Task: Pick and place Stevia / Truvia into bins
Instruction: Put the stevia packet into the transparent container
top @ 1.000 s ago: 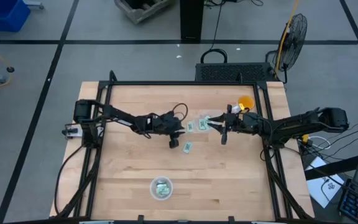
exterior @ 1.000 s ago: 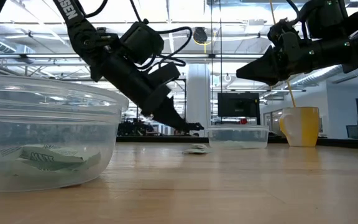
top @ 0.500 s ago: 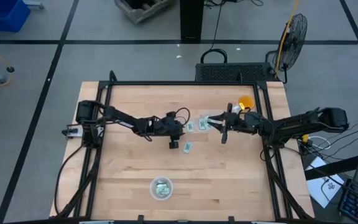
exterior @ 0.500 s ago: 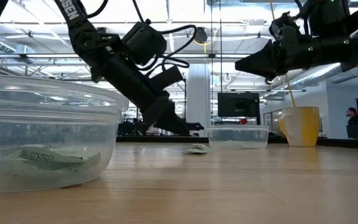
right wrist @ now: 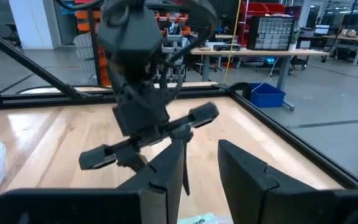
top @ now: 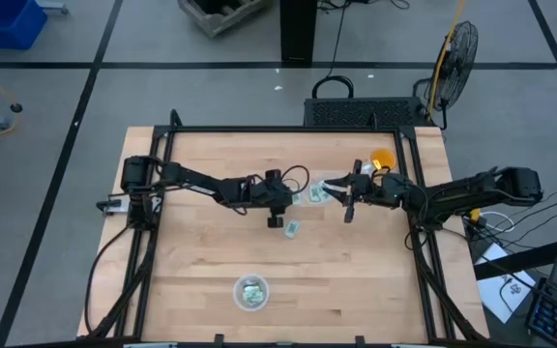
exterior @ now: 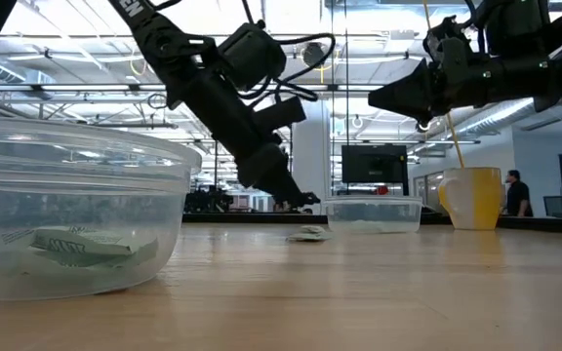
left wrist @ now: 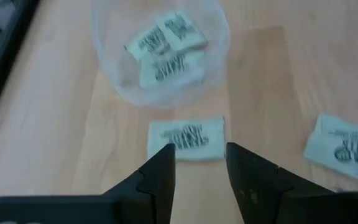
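We see the left gripper (left wrist: 199, 163) angled down at frame centre, jaws spread over a Stevia sachet (left wrist: 186, 138) lying just before the far bin (left wrist: 160, 50). The right gripper (top: 346, 198) hovers centre-right, raised; jaws slightly parted, empty. Near bin (top: 250, 292) sits bottom centre with sachets inside.

Even, bright overhead light is cast over the table (top: 211, 251) in the high view, and only short, soft shadows are seen beneath the arms. In the low view the scene is backlit by ceiling lamps and windows, so both arms are reduced to dark silhouettes; glare is picked up along the rim of the near bowl (exterior: 76, 210), which is rendered soft and oversized. In the left wrist view, the sachet (left wrist: 186, 138) just beyond the fingers (left wrist: 160, 177) is blurred. The right wrist view is lit brightly.
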Motion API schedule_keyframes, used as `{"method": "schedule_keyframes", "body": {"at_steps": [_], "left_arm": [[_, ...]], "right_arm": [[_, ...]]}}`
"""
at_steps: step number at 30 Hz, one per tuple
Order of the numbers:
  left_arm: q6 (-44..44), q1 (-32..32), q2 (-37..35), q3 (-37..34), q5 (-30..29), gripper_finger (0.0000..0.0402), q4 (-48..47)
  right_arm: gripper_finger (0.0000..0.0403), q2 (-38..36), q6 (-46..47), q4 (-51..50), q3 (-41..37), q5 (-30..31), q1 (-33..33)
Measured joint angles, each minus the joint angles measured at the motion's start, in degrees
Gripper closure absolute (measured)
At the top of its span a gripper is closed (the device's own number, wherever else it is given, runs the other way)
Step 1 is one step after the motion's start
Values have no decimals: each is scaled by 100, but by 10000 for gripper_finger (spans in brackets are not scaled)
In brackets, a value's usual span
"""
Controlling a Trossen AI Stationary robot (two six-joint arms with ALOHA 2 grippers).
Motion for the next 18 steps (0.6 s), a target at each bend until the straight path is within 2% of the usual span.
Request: {"method": "schedule_keyframes", "body": {"at_steps": [4,9,13,18], "left_arm": [[131,-10,146,-3,16,252,-55],[706,-98,219,-13,-474,252,-41],[753,-101,236,-13,-201,252,-65],[785,-105,505,-10,-146,252,208]], "right_arm": [[309,0,-2,-26,0,0,0],[309,0,-2,-15,0,0,0],[309,-1,-34,-4,0,0,0],[309,0,-40,1,0,0,0]]}}
